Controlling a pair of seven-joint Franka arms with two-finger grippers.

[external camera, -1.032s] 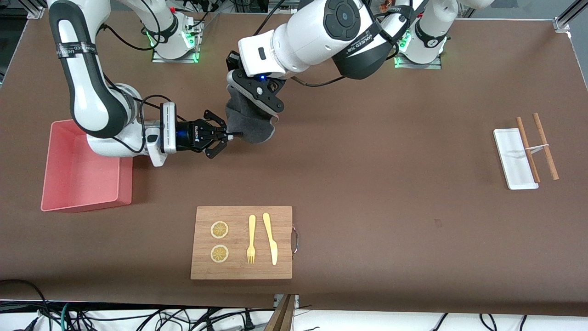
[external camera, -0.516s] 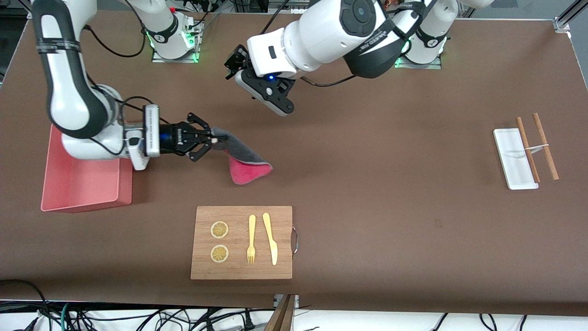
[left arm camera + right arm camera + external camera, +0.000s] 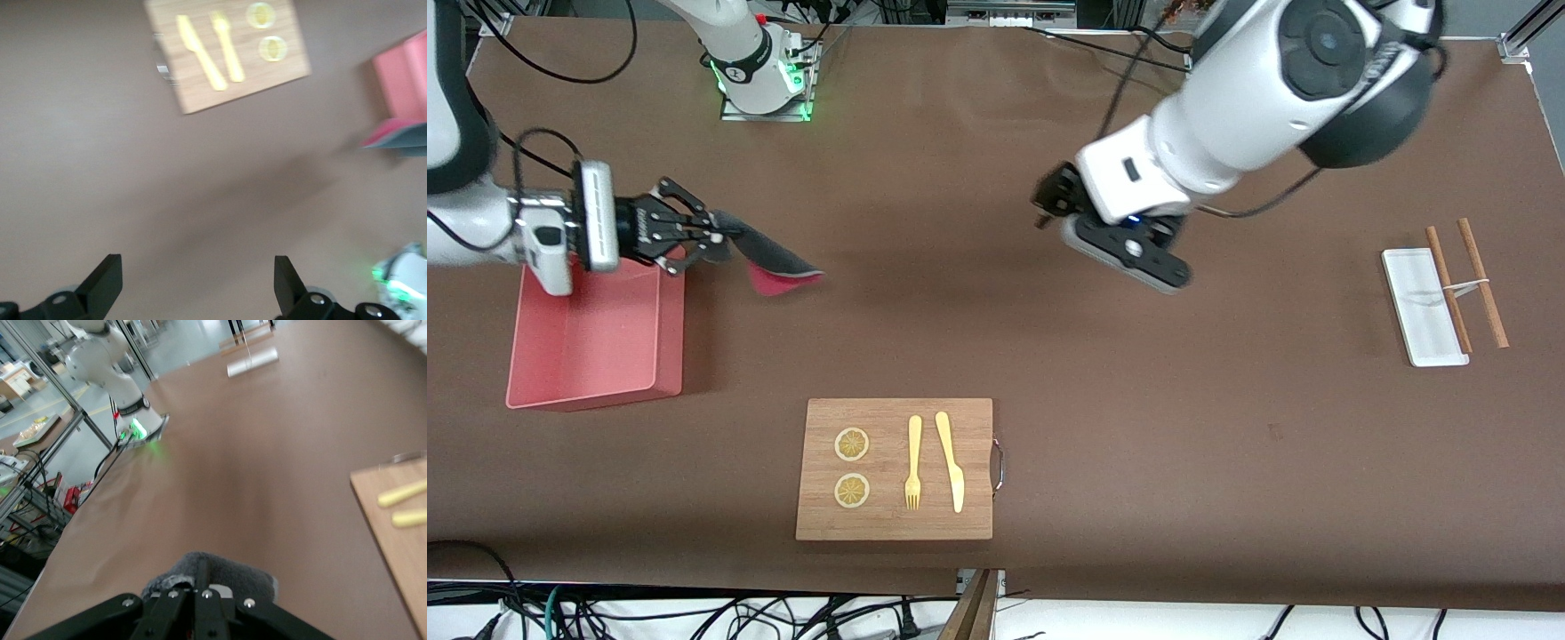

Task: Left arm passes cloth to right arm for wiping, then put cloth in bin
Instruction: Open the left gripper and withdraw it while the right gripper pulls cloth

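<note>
2 arms over 1 brown table (image 3: 1103, 382), taken from largest item to smallest. Pink bin (image 3: 587, 333) at the right arm's end of the table, open side up, nothing visible inside. Wooden board (image 3: 894, 468) nearer the front camera, carrying 2 lemon slices, 1 fork and 1 knife. Left gripper (image 3: 1125, 253) up over bare table toward the middle, well apart from the cloth; fingers (image 3: 107, 285) spread wide, nothing between them. Right gripper (image 3: 698, 240) over the bin's inner edge, fingers pinched on 1 end of the cloth (image 3: 778, 267). Cloth hanging clear of the bin, long axis running from the fingertips toward the table's middle, grey face up, red face beneath. Key relation: bin lying on the wrist side of the fingers, cloth on the fingertip side; right arm plainly the nearer. Probable step: wiping or binning.
</note>
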